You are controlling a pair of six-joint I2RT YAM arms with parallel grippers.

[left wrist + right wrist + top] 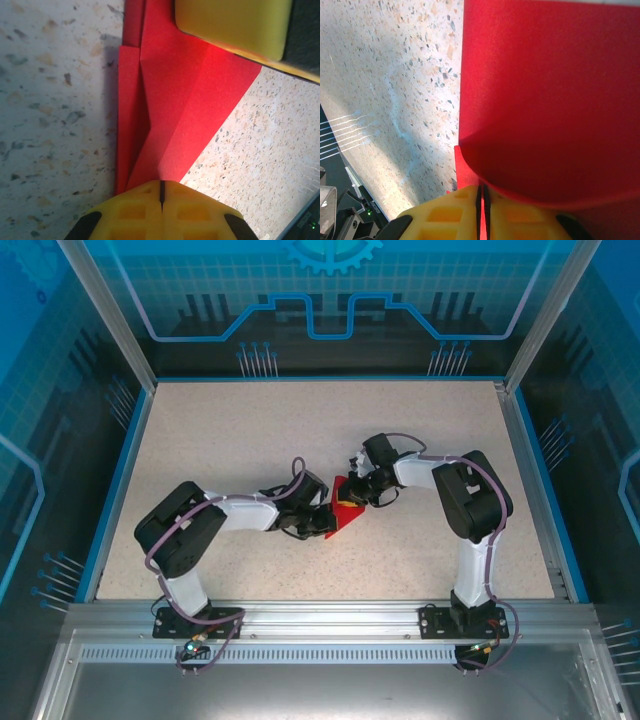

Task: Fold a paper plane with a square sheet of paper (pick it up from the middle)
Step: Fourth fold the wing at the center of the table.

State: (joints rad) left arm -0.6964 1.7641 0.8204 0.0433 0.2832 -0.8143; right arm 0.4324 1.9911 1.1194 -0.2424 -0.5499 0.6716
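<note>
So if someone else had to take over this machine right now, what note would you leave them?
Left gripper: shut, its tips at the narrow folded end of the red paper; I cannot tell whether it is pinching or just pressing.
Right gripper: shut on the paper's edge, holding a flap curled up off the table.
Paper: mid-table, between the two grippers.
Done: several creases and layered folds are in.
Left: it is not yet a finished plane, so more folds are needed.

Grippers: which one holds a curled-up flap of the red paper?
The right gripper: there the paper curves upward; at the left gripper it lies flat.
</note>
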